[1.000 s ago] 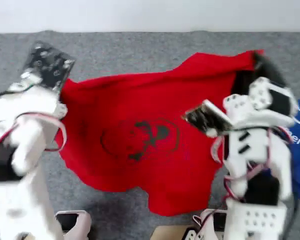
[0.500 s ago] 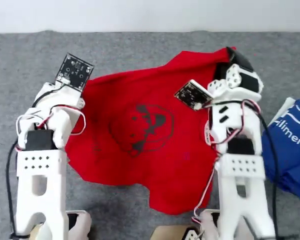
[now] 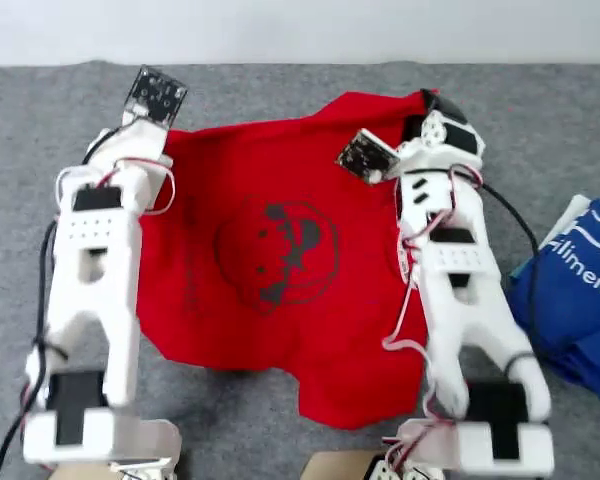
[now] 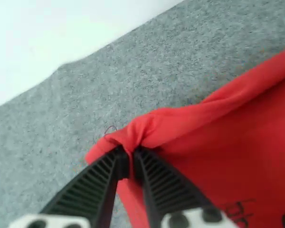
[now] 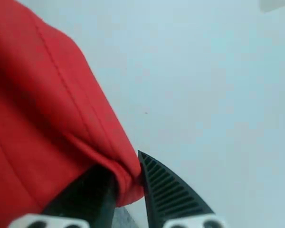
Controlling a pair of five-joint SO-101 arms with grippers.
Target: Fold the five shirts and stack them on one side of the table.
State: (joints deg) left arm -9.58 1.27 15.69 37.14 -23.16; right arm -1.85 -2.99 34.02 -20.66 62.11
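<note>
A red shirt (image 3: 280, 260) with a dark round print lies spread on the grey table (image 3: 280, 90) between my two arms. My left gripper (image 4: 130, 164) is shut on a bunched corner of the red shirt (image 4: 218, 128), at the shirt's far left corner in the high view. My right gripper (image 5: 128, 183) is shut on a fold of the red shirt (image 5: 42, 118) at its far right corner, held up off the table. A folded blue shirt (image 3: 580, 300) rests at the right edge.
A pale wall (image 3: 300, 30) runs along the table's far edge. Open grey surface lies to the left of the left arm (image 3: 90, 260) and beyond the red shirt. Both arm bases stand at the near edge.
Both arms have stretched away toward the far edge, carrying the red shirt's far corners with them. The shirt has shifted farther back and now is held lower, with its far corners closer together.
</note>
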